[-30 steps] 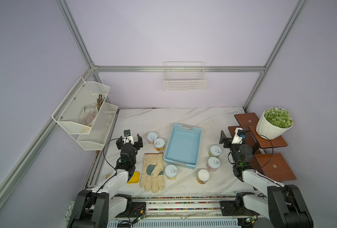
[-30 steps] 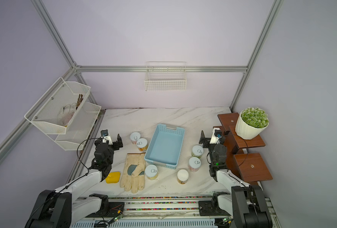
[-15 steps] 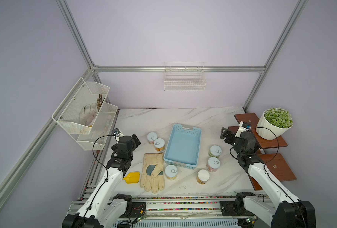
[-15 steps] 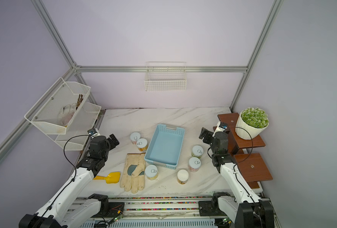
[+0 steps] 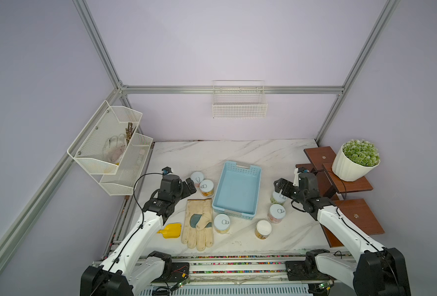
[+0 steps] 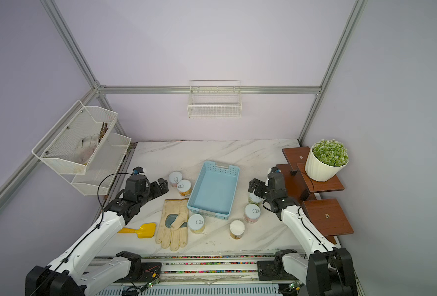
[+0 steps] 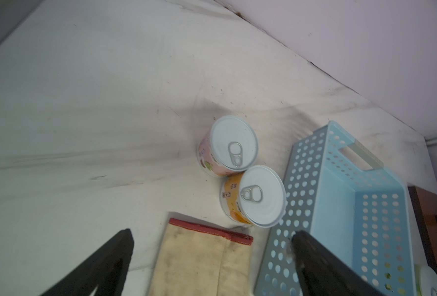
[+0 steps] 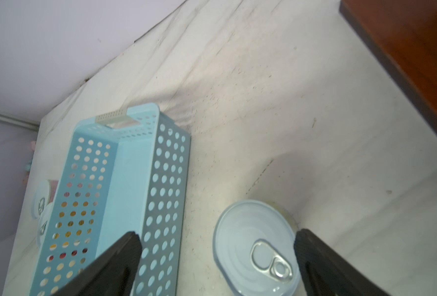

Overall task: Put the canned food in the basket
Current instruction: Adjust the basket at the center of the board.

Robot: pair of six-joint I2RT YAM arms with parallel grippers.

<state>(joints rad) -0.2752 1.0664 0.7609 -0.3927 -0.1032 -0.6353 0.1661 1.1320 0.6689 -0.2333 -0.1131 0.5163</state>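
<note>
Beneath the right gripper [image 8: 216, 237] (jaws wide) sits a tin [image 8: 250, 225].

White arm links [image 5: 149, 225]; black joints [image 5: 170, 188]; looped black cables [image 5: 135, 191]; blue-capped wrist connectors [image 5: 166, 169]; black shoulder housings [image 5: 381, 271]

Pale lilac walls [image 5: 212, 46] behind and either side of white marble tabletop [image 5: 238, 151], grey-veined. Aluminium frame rail [image 5: 176, 89] across back wall, well above tabletop. White wire wall basket [image 5: 239, 107] hung from rail, above tabletop's far edge. White mesh two-tier rack [image 5: 104, 153] off tabletop's left edge (something pale in upper tier, unclear). Brown wooden stepped shelves [image 5: 358, 217] along tabletop's right edge, white ribbed pot of green plant [image 5: 355, 164] on one step. Even, soft light; faint shadows.
</note>
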